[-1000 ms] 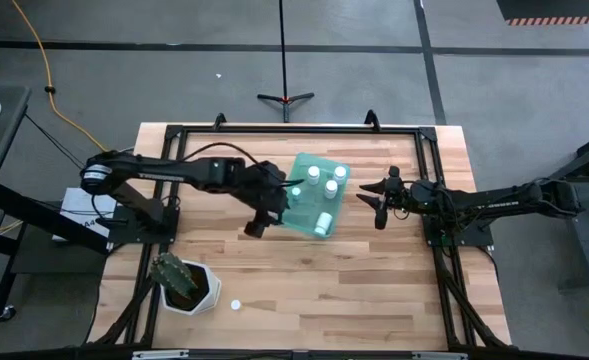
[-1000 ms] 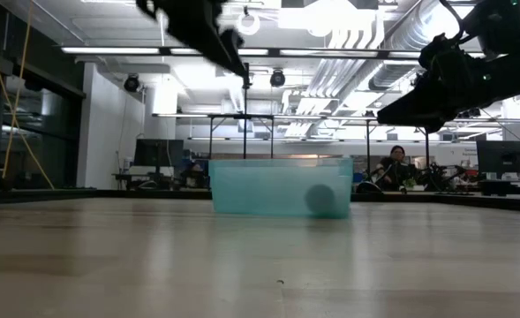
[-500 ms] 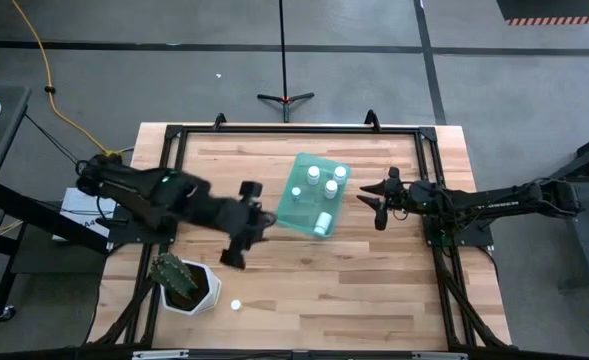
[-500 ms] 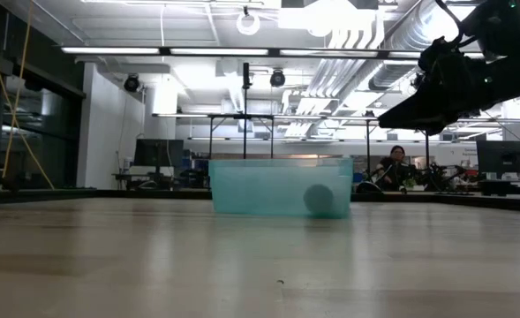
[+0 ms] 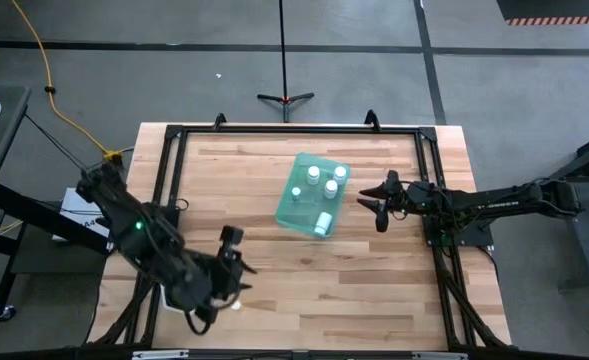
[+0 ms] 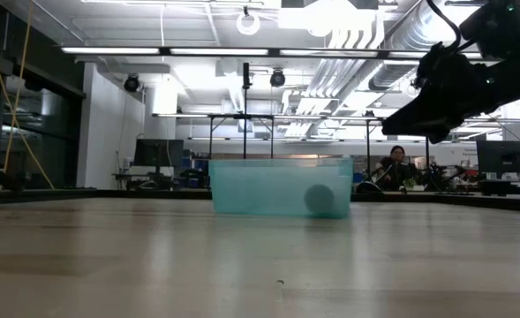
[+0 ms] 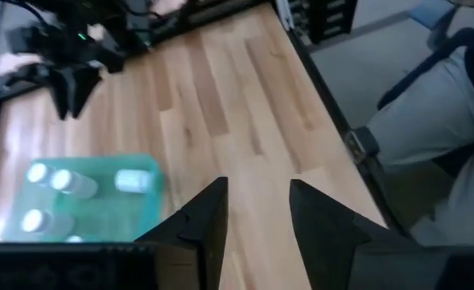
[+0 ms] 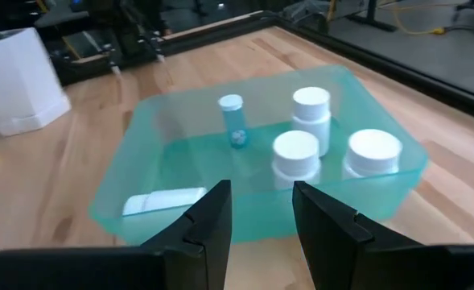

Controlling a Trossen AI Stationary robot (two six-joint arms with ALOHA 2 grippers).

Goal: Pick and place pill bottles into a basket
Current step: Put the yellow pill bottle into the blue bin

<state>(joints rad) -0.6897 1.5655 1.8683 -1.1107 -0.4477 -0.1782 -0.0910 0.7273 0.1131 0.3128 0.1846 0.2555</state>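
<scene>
The teal basket (image 5: 310, 197) stands flat on the table's middle and holds several white pill bottles. Some stand upright (image 8: 311, 109) and one lies on its side (image 8: 164, 201). My left gripper (image 5: 239, 258) hangs high over the table's near left, well away from the basket (image 7: 84, 201). It is open, with nothing between its fingers (image 7: 257, 217). My right gripper (image 5: 374, 205) hovers just right of the basket, pointing at it. It is open and empty (image 8: 261, 217). The low view shows only this gripper (image 6: 418, 115), above the basket (image 6: 282, 187).
A white hexagonal pot (image 8: 19, 80) stands at the near left, beyond the basket as the right wrist view sees it. A black frame (image 5: 174, 135) runs along the table's edges. A person sits off the table's front side (image 7: 430, 121). Bare wood lies near the front edge.
My left gripper has swung from over the basket's left side toward the table's near left corner. It has risen out of the low view and now covers the pot in the high view. The basket and its bottles have stayed put.
</scene>
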